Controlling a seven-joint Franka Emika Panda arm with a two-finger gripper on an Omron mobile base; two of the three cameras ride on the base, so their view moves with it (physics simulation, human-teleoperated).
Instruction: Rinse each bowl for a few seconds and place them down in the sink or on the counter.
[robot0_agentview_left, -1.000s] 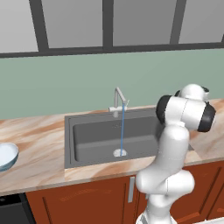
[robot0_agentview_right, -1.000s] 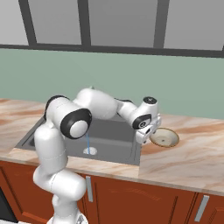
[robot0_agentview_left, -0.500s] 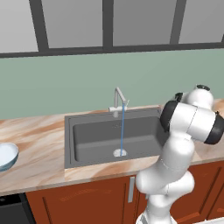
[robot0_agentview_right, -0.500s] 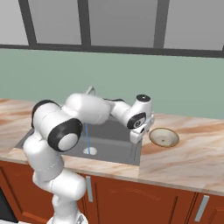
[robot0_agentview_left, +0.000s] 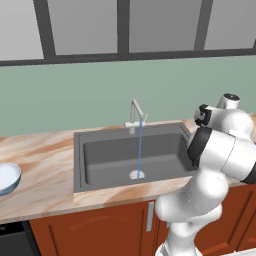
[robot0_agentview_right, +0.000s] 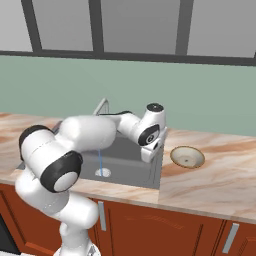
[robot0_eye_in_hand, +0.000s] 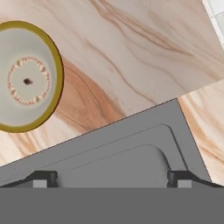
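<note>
End effector hovering wide open, holding nothing, over sink right edge; tan bowl sitting upper left on surface; tap running.

Wall: pale green panel, plain and evenly lit, running the full width behind the pincer.
Windows: grey panes above the wall, high over the pincer, split by dark upright bars (a dark sill rail runs beneath them).
Cabinets: reddish-brown wooden fronts below the pincer, with slim silver handles.
Appliance: a dark front at the lower left, far to the side of the pincer.
Light: soft and even, no hard shadows.
</note>
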